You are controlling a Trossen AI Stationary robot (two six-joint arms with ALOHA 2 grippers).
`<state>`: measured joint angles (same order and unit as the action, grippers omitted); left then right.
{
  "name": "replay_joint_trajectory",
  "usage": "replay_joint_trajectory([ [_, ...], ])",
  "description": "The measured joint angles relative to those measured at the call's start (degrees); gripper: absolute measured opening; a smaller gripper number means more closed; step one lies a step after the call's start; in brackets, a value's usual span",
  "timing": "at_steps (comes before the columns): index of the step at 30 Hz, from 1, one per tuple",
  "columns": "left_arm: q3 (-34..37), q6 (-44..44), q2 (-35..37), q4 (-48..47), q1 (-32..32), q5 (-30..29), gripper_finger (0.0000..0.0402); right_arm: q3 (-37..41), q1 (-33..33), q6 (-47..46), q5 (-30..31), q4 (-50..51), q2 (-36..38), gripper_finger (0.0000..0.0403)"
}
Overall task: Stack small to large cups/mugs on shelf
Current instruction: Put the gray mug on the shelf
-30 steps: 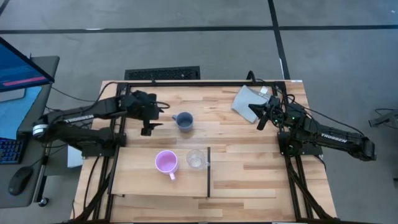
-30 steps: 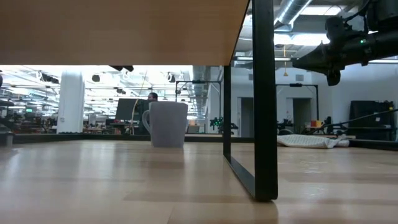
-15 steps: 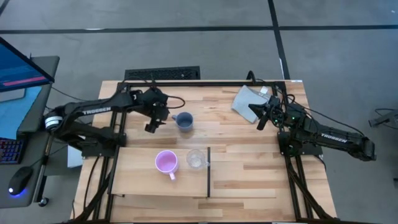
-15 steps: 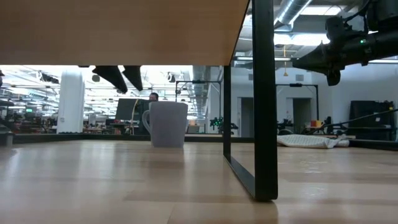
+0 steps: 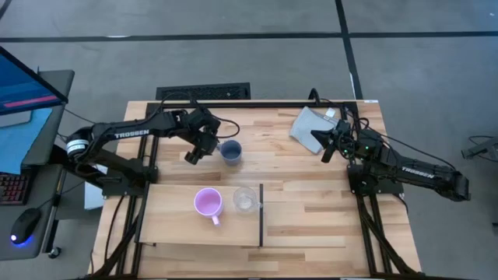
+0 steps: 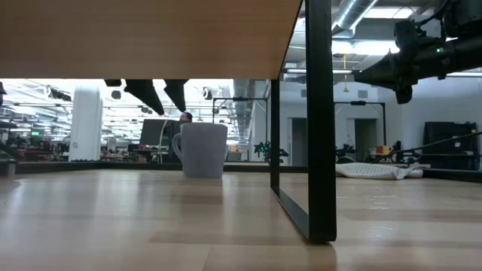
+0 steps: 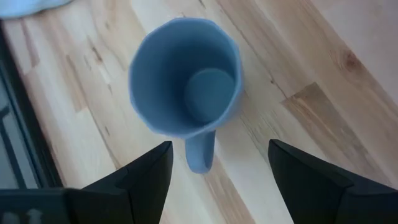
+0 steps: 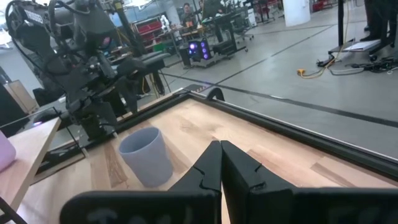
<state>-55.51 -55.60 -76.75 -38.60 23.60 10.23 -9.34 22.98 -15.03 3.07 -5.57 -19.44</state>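
Two dark fingers of the left gripper (image 7: 214, 177) are spread wide, with the handle of the blue-grey mug (image 5: 230, 151) seen between them from the left wrist; nothing is held yet. In the high view this gripper (image 5: 194, 152) hangs just beside the mug's handle side, over the striped tabletop (image 5: 272, 128) behind the shelf (image 5: 167, 222). Over the last second the left arm has been swung in from further out on its own side until its fingers came close to the mug, and in the low view the fingers (image 6: 154, 92) have dropped into sight above the mug (image 6: 202, 149). That approach is judged to be the lead-in to a grasp of the largest mug, so the stacking has barely begun. The right gripper (image 5: 327, 149) is pressed shut on nothing and has been kept parked above the far right of the table, near the grey cloth (image 5: 310, 126).

On the pale shelf the pink mug (image 5: 208, 204) and the clear cup (image 5: 245, 199) stand upright just beside each other, close to the thin black strip (image 5: 261, 214); neither is nested in another. The blue-grey mug stands well apart from them, off the shelf.

Beyond the table a grey floor with dark lines is seen, a monitor (image 5: 23, 78) at the left edge, and an open workshop behind in the low view, with a person at a screen far off.
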Motion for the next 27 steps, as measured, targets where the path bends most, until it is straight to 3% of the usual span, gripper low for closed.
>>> replay_joint_trajectory([
  [11, 0.0, -9.1, -0.5, 3.3, -2.5, -0.2, 0.0256, 0.0, 0.0, 0.0, 0.0, 3.2, 0.0, 0.0027],
  [27, 0.1, -8.6, -4.2, 5.2, -2.7, -1.6, 0.0256, 0.0, 0.0, 0.0, 0.0, 3.5, 0.0, 0.0027],
])
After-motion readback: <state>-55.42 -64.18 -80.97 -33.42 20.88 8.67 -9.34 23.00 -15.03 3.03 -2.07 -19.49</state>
